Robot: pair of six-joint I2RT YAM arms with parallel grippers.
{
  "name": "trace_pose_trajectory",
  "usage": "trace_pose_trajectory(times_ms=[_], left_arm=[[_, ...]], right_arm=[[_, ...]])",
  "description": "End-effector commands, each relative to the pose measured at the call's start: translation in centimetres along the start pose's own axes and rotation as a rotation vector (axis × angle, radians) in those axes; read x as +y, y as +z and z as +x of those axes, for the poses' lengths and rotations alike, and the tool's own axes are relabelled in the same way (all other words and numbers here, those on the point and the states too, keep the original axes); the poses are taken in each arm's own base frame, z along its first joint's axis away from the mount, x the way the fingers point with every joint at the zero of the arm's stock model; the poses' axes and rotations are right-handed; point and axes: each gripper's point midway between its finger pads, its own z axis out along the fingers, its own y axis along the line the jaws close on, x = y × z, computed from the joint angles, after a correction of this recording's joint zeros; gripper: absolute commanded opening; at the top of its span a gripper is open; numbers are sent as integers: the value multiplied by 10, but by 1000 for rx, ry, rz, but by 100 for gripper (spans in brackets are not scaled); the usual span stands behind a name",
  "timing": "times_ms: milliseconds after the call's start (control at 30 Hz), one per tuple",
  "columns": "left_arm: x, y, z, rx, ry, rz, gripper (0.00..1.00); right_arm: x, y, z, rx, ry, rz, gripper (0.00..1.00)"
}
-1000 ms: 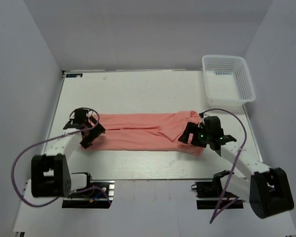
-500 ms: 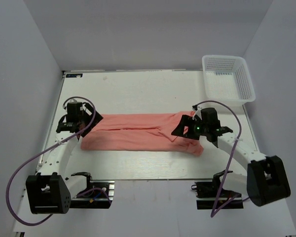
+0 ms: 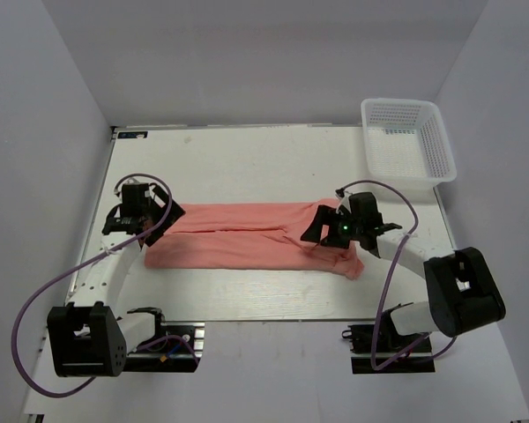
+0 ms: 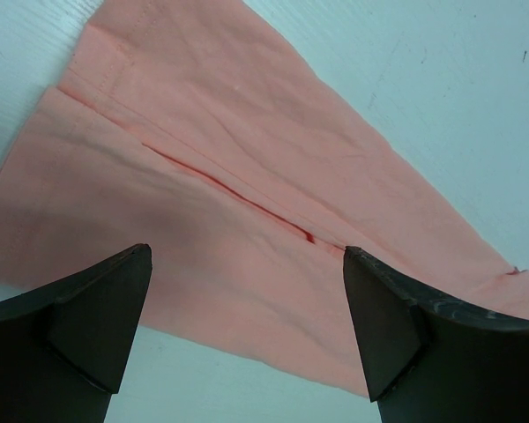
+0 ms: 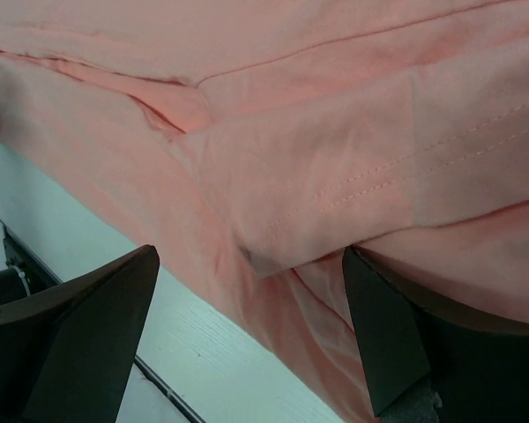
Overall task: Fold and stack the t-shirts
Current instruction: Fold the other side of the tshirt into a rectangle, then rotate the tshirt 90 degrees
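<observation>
In the top view, the left end of the salmon-pink short-sleeved t-shirt of soft plain fabric (image 3: 256,240) is partly covered by the left gripper (image 3: 157,229). Its right end lies partly under the right gripper (image 3: 321,227), so the outline there is hard to read. In both wrist views the black fingers hide the lower corners, and I cannot tell if the fingertips touch the cloth. At the left edge of the right wrist view there is a small dark thing which is too unclear to name.

The top view shows the t-shirt whole: it is a long folded band across the middle of the white table (image 3: 247,159), between the two grippers. The white plastic mesh basket (image 3: 400,103) stands well apart at the far right corner. The left wrist view shows a long fold line running diagonally where two layers meet, with a stitched hem at the upper left. The right wrist view shows a double row of stitching on a folded flap, with cloth filling the upper and right part of the frame.

Both arms reach forward from their bases and bend inward, each gripper low over one end of the t-shirt. The jaws of both stand wide apart and have nothing between them. A purple cable (image 3: 31,308) loops beside the left arm.
</observation>
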Motion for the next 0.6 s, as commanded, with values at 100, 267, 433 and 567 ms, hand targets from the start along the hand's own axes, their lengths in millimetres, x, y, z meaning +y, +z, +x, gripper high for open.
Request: trace_pose_trajectory(times_ms=[100, 267, 433, 567], left_arm=[[3, -3, -1, -16, 10, -3, 100], [4, -3, -2, -22, 10, -10, 100], [7, -1, 1, -15, 10, -16, 100], [5, -3, 0, -22, 10, -10, 100]], right_arm=[[2, 8, -12, -40, -12, -8, 90], [11, 17, -16, -56, -15, -65, 90], [26, 29, -32, -87, 13, -132, 90], [63, 29, -77, -194, -50, -204, 90]])
